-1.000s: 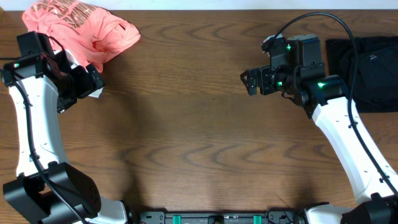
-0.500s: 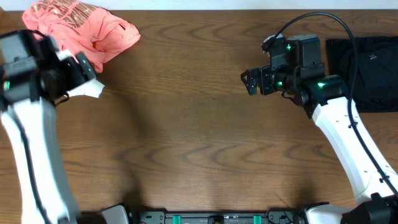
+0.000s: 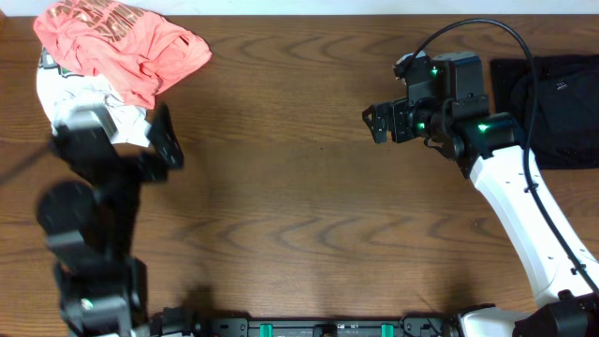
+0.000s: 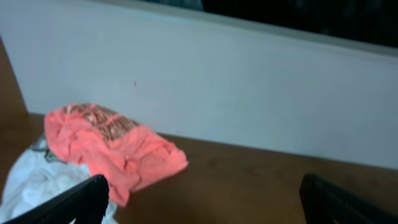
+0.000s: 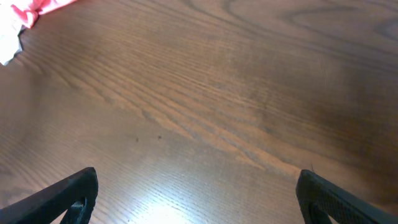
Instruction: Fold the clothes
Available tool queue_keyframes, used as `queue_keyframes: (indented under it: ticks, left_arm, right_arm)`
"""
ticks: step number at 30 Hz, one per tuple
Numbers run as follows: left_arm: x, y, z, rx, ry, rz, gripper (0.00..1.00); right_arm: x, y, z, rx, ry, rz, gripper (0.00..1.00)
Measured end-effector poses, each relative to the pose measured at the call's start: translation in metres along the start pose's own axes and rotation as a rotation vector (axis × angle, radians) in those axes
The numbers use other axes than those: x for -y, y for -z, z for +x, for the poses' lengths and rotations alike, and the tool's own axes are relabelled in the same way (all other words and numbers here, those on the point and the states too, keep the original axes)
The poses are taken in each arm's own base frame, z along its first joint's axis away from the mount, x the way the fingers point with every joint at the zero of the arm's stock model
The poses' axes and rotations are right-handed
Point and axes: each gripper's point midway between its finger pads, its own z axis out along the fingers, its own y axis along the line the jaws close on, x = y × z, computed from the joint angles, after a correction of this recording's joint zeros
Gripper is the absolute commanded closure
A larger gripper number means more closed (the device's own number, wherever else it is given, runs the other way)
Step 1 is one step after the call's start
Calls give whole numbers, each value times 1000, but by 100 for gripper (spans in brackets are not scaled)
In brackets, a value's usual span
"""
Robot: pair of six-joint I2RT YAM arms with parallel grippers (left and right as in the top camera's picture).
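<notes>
Clothes sit apart on the tabletop [image 3: 299, 206]: the coral-pink tee [image 3: 122, 42] and white garment [image 3: 70, 94] heaped at 10 o'clock, the black garment [image 3: 562, 103] at 3 o'clock. The left gripper [image 3: 164, 140] has swung back from the heap empty, so no fold has begun. Its jaws and the right gripper's [image 3: 377, 122] are spread wide, touching nothing.

The wood-grain desk [image 3: 299, 206] carries a coral-pink tee [image 3: 122, 42] overlapping a white garment [image 3: 61, 89] at ten o'clock, black clothes [image 3: 566, 112] at three.

Left fingers [image 4: 82, 200] spread; right fingers [image 5: 69, 191] spread
</notes>
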Motion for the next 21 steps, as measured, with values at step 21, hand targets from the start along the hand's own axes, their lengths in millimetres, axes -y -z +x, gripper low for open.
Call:
queue_keyframes:
  ticks: [21]
  left_arm:
    - [-3,28,130,260,-46,101,2]
  right_arm:
    - [0,0,0,-2,1,0,1]
